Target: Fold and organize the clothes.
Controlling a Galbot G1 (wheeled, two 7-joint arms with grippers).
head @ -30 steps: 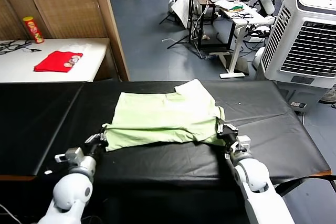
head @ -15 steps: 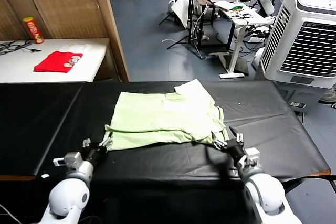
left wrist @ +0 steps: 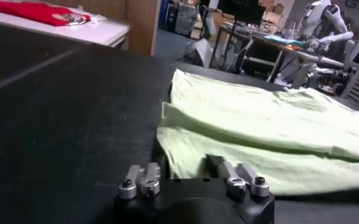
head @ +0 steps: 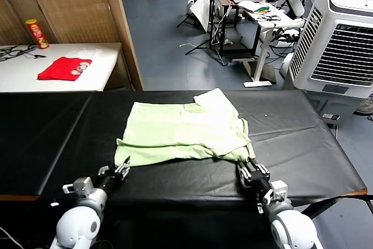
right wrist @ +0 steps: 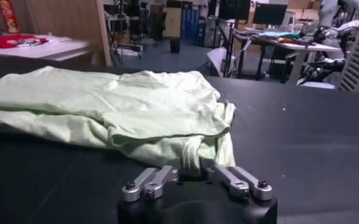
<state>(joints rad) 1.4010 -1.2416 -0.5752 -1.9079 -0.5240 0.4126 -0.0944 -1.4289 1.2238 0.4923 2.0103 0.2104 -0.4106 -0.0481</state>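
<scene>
Pale green soft shirt folded into a rumpled rectangle mid black matte table, left gripper by its near-left corner, jaw state unclear, right gripper fingers closing at near-right corner, holding nothing.

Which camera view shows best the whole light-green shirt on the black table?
The head view: the whole shirt lies in sight, folded, with all its edges. The left wrist view shows much of it, but not its right end; the right wrist view shows its bunched right end.
</scene>
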